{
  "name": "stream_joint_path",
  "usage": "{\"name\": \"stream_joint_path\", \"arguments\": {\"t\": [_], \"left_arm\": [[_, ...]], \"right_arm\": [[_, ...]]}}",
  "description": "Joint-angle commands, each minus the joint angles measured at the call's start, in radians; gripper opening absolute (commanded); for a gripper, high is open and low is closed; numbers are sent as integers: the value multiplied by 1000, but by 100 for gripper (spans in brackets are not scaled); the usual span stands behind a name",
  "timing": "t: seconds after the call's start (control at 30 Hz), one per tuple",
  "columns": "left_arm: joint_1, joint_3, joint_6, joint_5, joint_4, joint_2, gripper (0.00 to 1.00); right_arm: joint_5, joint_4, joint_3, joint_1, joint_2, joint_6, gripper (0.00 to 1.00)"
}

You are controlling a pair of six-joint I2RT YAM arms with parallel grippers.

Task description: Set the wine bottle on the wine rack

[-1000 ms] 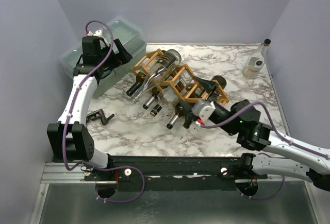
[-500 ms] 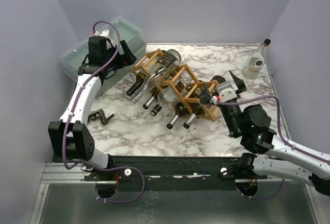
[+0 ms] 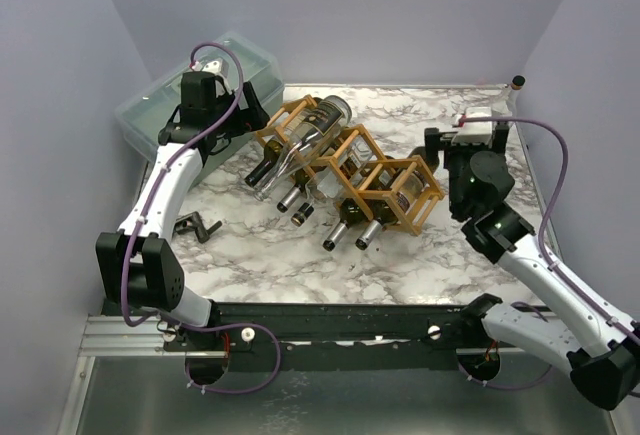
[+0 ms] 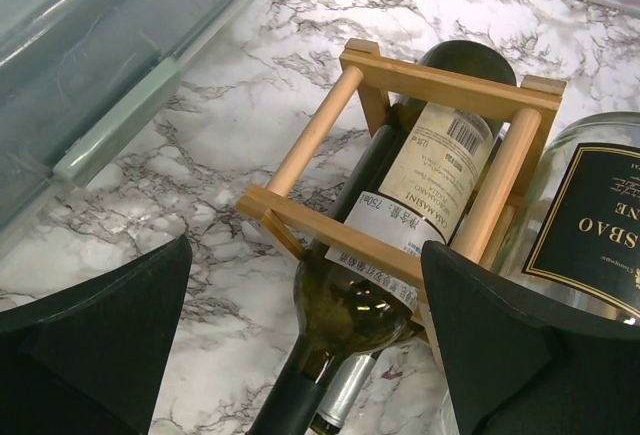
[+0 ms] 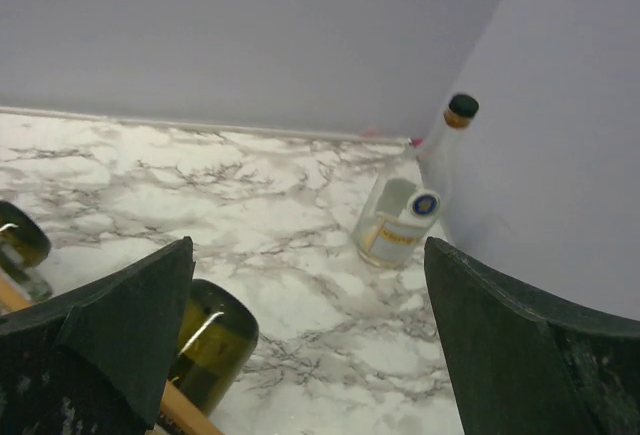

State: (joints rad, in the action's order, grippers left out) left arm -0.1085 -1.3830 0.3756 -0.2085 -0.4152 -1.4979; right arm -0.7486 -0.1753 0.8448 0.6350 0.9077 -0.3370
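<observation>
The right hand [image 5: 308,247], spread wide, faces the wine bottle [image 5: 405,210] standing in the far right corner, away from the wine rack [image 4: 455,73]. The left hand [image 4: 305,250], spread too, hangs over the rack. It looks like the reaching step. Next, the right hand should move in and pinch the bottle.

One wine rack [image 4: 452,83], at least six racked bottles [image 4: 430,170], one standing bottle [image 5: 400,220], one bin [image 3: 160,105]

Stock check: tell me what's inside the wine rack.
Bottles lie in the wine rack cells, necks poking out the near side: a dark green bottle at the left end, a clear bottle beside it. Slats hide the exact count.
</observation>
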Motion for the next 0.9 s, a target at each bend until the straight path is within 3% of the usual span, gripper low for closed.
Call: {"name": "stream_joint_path", "arguments": {"t": [0.0,0.33,0.43,0.63,0.87], "left_arm": [[-7,-5,-20,33,-19,44,99],[-7,-9,6,-6,-16,64,98],[-10,-10,12,-13,-14,57,99],[-10,-13,29,-45,-9,71,98],[-10,-11,40,-59,-2,83,98]], "right_arm": [[72,140,76,-157,35,296,100],[166,221,178,-364,162,571,100],[228,229,219,-379,184,578,100],[184,276,349,-407,297,546,100],[215,266,372,-516,381,586,100]]}}
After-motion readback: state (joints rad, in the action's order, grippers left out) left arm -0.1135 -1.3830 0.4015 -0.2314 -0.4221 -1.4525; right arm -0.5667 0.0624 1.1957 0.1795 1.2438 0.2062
